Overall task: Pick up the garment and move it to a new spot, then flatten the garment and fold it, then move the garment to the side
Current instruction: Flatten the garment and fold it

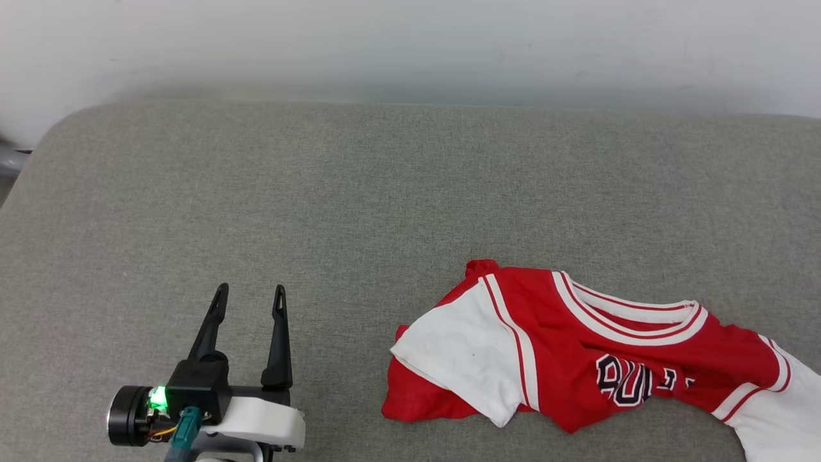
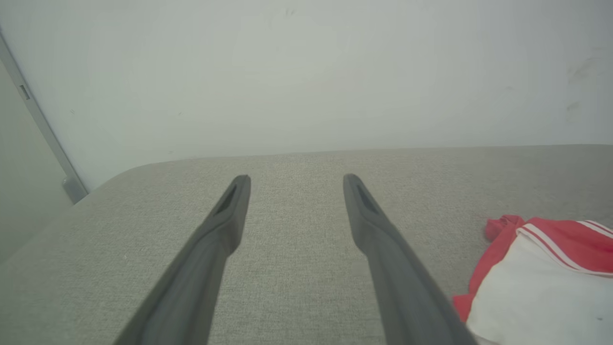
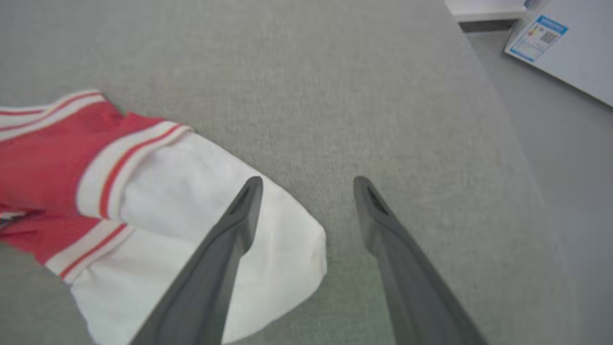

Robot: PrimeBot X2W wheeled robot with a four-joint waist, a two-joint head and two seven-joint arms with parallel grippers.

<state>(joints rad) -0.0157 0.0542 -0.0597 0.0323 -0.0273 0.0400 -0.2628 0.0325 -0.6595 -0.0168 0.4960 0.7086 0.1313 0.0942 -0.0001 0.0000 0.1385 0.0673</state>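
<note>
While my L gripper (image 1: 251, 292) & R gripper (image 3: 307, 182) hang spread, empty, garment (image 1: 577, 359) lies crumpled by cushion's (image 1: 321, 192) front-right corner; risk: if I grab just the sleeve (image 3: 191, 201), body drags & bunches.

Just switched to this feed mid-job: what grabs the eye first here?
The red jersey with white sleeves lies rumpled, not yet flattened, at the lower right of the head view on the grey padded surface. The left gripper stands open at the lower left, well apart from it. In the right wrist view the right gripper is open, with one finger in front of the jersey.
</note>
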